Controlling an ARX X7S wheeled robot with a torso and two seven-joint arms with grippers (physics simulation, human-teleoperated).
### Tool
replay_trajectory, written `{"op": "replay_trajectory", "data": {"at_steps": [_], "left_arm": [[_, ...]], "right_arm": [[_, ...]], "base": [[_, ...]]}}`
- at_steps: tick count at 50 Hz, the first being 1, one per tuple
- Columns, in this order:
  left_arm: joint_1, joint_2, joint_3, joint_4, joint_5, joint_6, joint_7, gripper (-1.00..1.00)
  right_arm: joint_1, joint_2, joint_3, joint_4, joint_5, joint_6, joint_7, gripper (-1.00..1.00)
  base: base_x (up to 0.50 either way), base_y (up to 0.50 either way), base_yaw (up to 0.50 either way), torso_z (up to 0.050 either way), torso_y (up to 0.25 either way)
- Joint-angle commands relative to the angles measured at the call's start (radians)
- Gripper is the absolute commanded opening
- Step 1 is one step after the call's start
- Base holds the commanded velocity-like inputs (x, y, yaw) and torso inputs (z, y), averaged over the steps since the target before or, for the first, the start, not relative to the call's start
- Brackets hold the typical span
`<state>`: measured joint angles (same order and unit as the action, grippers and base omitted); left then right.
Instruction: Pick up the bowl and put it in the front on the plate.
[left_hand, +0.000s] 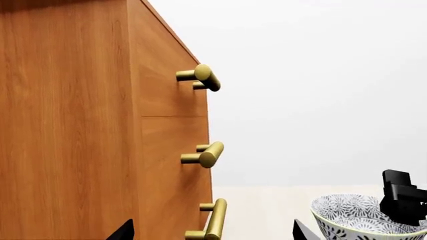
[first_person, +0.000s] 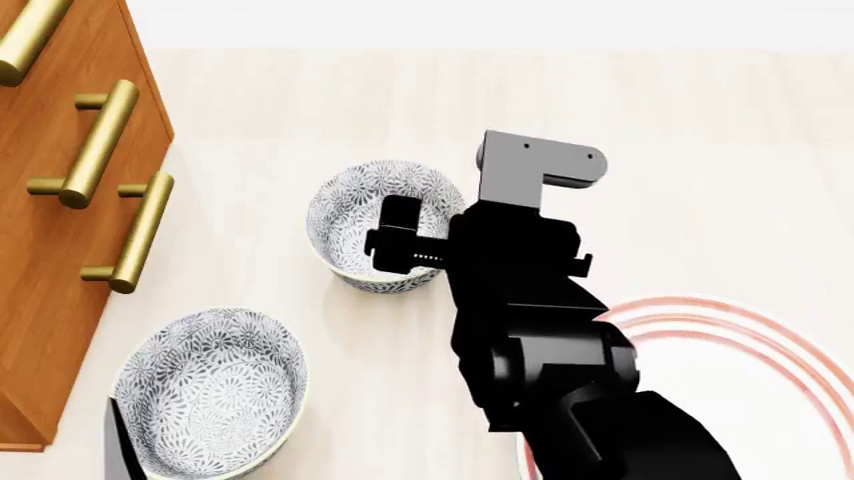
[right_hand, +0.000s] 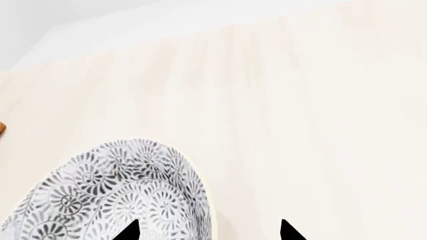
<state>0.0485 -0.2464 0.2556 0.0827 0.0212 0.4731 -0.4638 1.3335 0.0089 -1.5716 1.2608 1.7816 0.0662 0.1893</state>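
I see the bowl (first_person: 378, 225) on the pale tabletop (first_person: 694, 130), towards the far side of my head view, with the right gripper (first_person: 400, 240) reaching over its right rim. A 2nd matching bowl (first_person: 214, 390) sits nearer me and to the left, well apart from the 1st. The plate (first_person: 787, 350), red rings on its rim, lies at the near right, partly behind the right arm (first_person: 534, 320). The right wrist view gives what the head view cannot: 2 dark fingertips (right_hand: 130, 231) spread apart, one over the bowl's patterned inside and one over bare table, so this pincer stands open and grips nothing; whether it touches the rim I cannot tell. The left wrist view catches the same bowl (left_hand: 353, 217) from the side with the right gripper's black block at its rim, plus 2 tips of the left gripper (left_hand: 210, 232) set wide apart, holding nothing. A wooden cabinet (left_hand: 80, 125) with 3 brass handles (left_hand: 203, 155) stands at the table's left. Behind the table is a plain white wall (left_hand: 320, 90).
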Motion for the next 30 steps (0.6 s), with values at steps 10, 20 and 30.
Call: {"op": "replay_trajectory", "data": {"at_steps": [10, 20, 30], "left_arm": [[-0.003, 0.001, 0.002, -0.006, 0.009, -0.005, 0.004, 1.0], [-0.004, -0.003, 0.005, -0.005, 0.01, -0.01, -0.001, 1.0], [-0.006, -0.006, 0.011, -0.007, 0.01, -0.012, -0.004, 1.0]], "right_arm": [[-0.017, -0.008, -0.015, -0.025, 0.024, -0.004, -0.004, 1.0], [-0.018, -0.007, -0.014, -0.042, 0.031, -0.002, -0.002, 1.0], [-0.03, -0.008, -0.015, -0.034, 0.037, -0.003, -0.004, 1.0]], "base": [[0.0, 0.0, 0.0, 0.0, 0.0], [0.0, 0.0, 0.0, 0.0, 0.0], [0.0, 0.0, 0.0, 0.0, 0.0]]}}
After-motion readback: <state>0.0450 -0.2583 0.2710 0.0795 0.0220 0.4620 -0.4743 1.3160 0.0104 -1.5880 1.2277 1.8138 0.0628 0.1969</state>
